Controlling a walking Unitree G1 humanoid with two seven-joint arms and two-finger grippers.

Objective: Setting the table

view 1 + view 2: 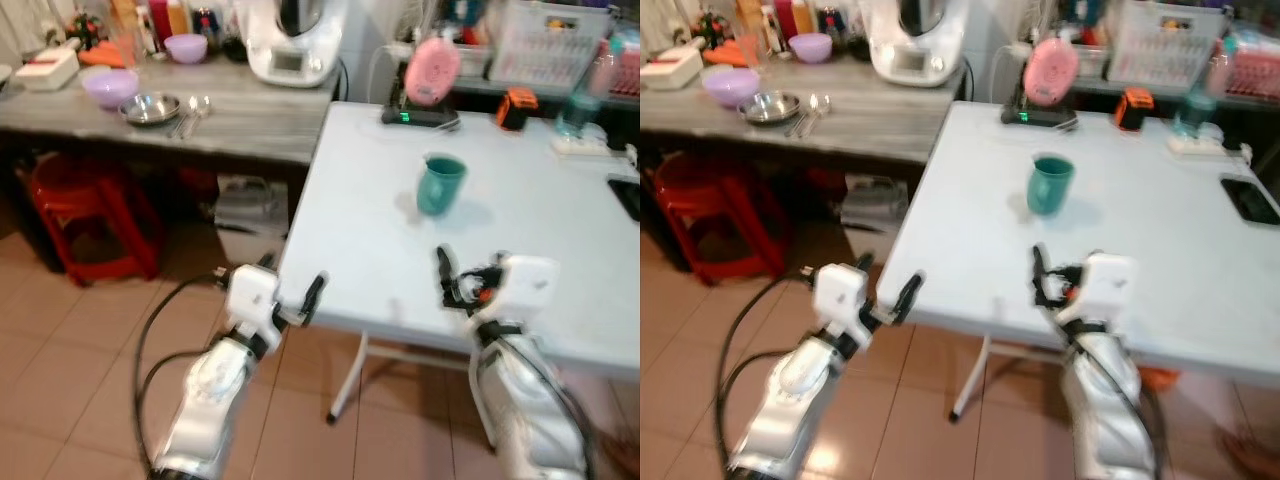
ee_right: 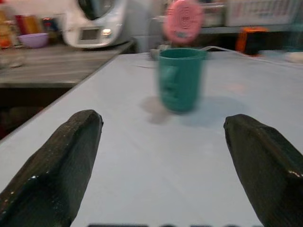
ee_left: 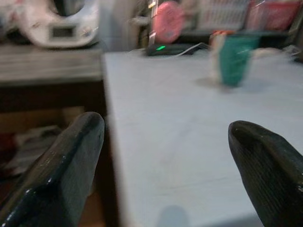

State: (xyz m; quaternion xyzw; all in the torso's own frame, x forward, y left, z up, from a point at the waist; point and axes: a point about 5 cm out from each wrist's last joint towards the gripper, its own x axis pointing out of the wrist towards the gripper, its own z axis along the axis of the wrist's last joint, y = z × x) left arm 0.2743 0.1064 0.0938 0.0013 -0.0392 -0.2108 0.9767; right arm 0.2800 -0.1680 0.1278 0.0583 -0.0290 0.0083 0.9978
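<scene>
A wooden counter [image 1: 230,120] is running along the far left, with a red stool [image 1: 95,215] tucked beneath it. On the counter, a white box [image 1: 48,70] is sitting at the far left end. Next to it a lilac bowl [image 1: 110,87] is resting beside a steel bowl [image 1: 150,108], with spoons [image 1: 192,112] lying just to the right of the steel bowl. A second lilac bowl [image 1: 186,47] is standing further back, and a white appliance [image 1: 293,40] is sitting at the counter's right end.

The left gripper [image 1: 290,290] is hanging at the near left corner of a white table [image 1: 350,240], its two black fingers [image 3: 71,165] spread wide apart and holding nothing.

On the table, a green cup [image 1: 440,184] is standing upright near the middle, well apart from both grippers. Behind it, a pink round object [image 1: 432,70] is sitting on a black base [image 1: 420,117] with a green light. An orange and black item [image 1: 516,108] is lying to its right.

The right gripper [image 1: 462,278] is hovering over the table's near edge, pointing toward the cup, its fingers [image 2: 61,161] wide open and empty.

A black phone [image 1: 627,196] is lying at the table's far right edge.
</scene>
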